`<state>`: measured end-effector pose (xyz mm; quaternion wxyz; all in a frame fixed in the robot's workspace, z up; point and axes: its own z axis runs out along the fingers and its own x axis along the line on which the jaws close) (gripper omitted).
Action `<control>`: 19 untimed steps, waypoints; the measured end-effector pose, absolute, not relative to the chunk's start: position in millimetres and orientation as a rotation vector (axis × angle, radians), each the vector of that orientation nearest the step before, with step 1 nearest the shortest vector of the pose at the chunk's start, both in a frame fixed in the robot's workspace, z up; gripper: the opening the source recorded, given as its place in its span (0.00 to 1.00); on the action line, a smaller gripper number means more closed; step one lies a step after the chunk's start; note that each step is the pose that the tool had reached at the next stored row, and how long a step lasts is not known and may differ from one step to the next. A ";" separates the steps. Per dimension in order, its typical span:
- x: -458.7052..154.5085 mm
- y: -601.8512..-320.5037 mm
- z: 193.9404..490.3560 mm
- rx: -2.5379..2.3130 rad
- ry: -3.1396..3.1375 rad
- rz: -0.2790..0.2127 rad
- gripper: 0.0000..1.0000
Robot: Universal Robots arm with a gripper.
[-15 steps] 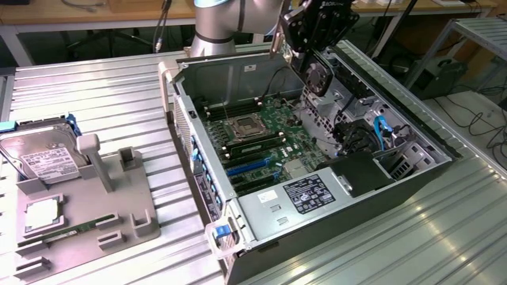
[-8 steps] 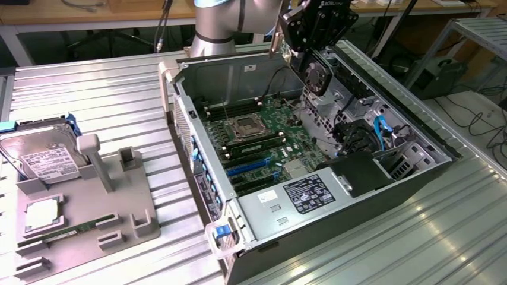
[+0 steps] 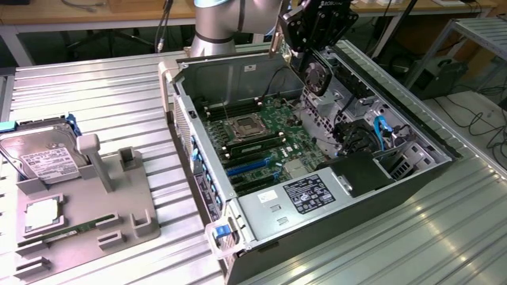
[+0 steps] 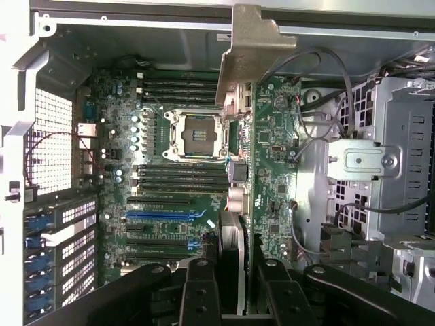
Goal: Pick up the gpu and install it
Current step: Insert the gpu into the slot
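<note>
Clearly the gripper (image 3: 314, 56) is clenched on the gpu (image 3: 317, 78), holding it in the air above the open case (image 3: 412, 178) and over the motherboard (image 3: 262, 127). In the wrist view the gpu sits edge-on between the fingers (image 4: 200, 285), with its metal bracket (image 4: 248, 47) at the end away from them. 1 hard drive (image 3: 44, 157) lies on the fixture (image 3: 119, 208) at the exterior view's left.
</note>
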<state>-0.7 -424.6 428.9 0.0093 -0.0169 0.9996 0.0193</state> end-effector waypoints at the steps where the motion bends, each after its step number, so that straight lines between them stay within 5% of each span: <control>1: -0.7 -424.6 428.9 -0.053 3.122 0.060 0.27; 19: -1.6 -424.6 428.9 -0.166 3.119 0.061 0.27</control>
